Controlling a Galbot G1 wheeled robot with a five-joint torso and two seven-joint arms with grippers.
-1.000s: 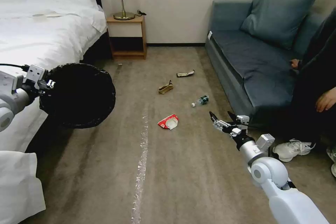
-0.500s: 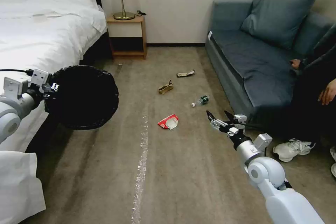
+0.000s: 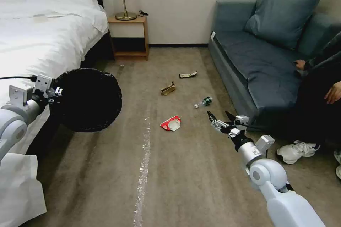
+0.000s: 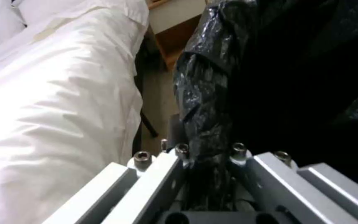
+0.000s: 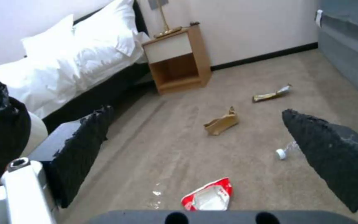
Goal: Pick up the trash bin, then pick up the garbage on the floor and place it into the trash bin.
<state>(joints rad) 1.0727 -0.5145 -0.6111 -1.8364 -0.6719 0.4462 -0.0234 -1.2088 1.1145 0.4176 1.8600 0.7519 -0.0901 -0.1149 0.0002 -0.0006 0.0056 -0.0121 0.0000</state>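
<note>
Holding the trash bin [image 3: 87, 100] up off the carpet [image 3: 184, 177] w/ my left gripper [image 3: 54, 91], clamped on the black bag liner at the rim, near-left of the scene beside the bed [image 3: 39, 42]. Left wrist view confirms: liner plastic [image 4: 206, 102] bunched between the jaws, white bedding alongside. Bin mouth faces me, all black inside.

My right gripper [image 3: 218, 120] hangs low over the carpet on the right, jaws spread wide, nothing in them; sofa [image 3: 263, 64] just beyond it.

Garbage all on the floor, mid-room. Red-and-white carton [image 3: 171, 123] is nearest, just left of my right gripper, not touching. Through the right wrist view it sits between the two black fingers [image 5: 332, 155]. Brown paper scrap [image 3: 168, 88] lies farther off, yellow-green wrapper [image 3: 188, 75] farther still, toward the sofa. Small plastic bottle [image 3: 204, 101] w/ white cap lies between scrap and sofa. Shiny tape strip [image 3: 144, 156] runs along the carpet left of the carton.
</note>
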